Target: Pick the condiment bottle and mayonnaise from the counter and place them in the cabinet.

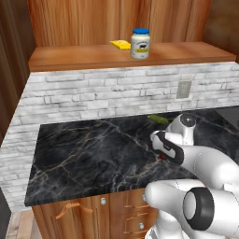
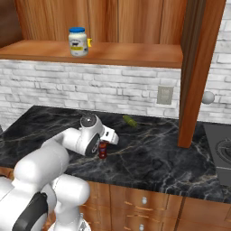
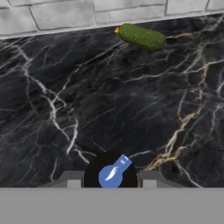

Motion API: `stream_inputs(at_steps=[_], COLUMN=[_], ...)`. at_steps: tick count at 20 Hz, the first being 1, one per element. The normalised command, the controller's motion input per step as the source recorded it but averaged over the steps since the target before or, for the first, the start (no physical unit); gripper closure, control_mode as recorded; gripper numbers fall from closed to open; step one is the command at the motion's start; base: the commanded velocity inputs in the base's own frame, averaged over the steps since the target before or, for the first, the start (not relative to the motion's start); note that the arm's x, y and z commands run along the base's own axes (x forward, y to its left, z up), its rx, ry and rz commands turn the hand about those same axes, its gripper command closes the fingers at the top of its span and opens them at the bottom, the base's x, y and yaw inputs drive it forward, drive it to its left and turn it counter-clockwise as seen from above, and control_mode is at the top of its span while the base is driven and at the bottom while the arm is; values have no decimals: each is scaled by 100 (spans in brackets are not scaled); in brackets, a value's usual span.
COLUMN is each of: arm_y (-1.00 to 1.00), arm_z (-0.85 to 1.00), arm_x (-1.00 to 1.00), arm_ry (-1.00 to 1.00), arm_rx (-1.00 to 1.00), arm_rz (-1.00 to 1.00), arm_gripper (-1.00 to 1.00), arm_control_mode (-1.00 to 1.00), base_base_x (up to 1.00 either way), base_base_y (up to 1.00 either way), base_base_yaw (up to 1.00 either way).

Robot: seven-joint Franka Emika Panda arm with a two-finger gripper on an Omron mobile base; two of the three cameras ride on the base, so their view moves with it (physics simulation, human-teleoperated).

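Claw [image 3: 109, 181] astride condiment bottle [image 2: 103, 150] on counter [image 2: 149, 153], grip unclear, mayonnaise [image 2: 78, 41] in cabinet [image 2: 122, 52]

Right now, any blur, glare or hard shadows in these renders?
Left base view: soft, even light, no glare; mayonnaise label too coarse to read. Right base view: condiment bottle dim and small under the hand. Hand view: bottle cap crisp between the jaws, cucumber throws a faint shadow on the counter.

Black-veined counter [image 1: 93, 154] — condiment bottle [image 2: 103, 150] and cucumber [image 3: 141, 36] on it; cabinet [image 1: 84, 56] shelf — mayonnaise [image 1: 140, 44].
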Motion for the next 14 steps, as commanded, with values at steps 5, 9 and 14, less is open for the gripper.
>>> stream_inputs(at_steps=[5, 9, 14], arm_y=[-7, 0, 0], arm_z=[1, 28, 60], arm_x=[0, 0, -1], arm_ry=[0, 0, -5], arm_rx=[0, 0, -2], arm_rz=[0, 0, 0], arm_gripper=[100, 100, 100], arm_control_mode=[-100, -100, -100], base_base_x=[0, 0, 0], base_base_y=[0, 0, 0], base_base_yaw=[0, 0, 0])
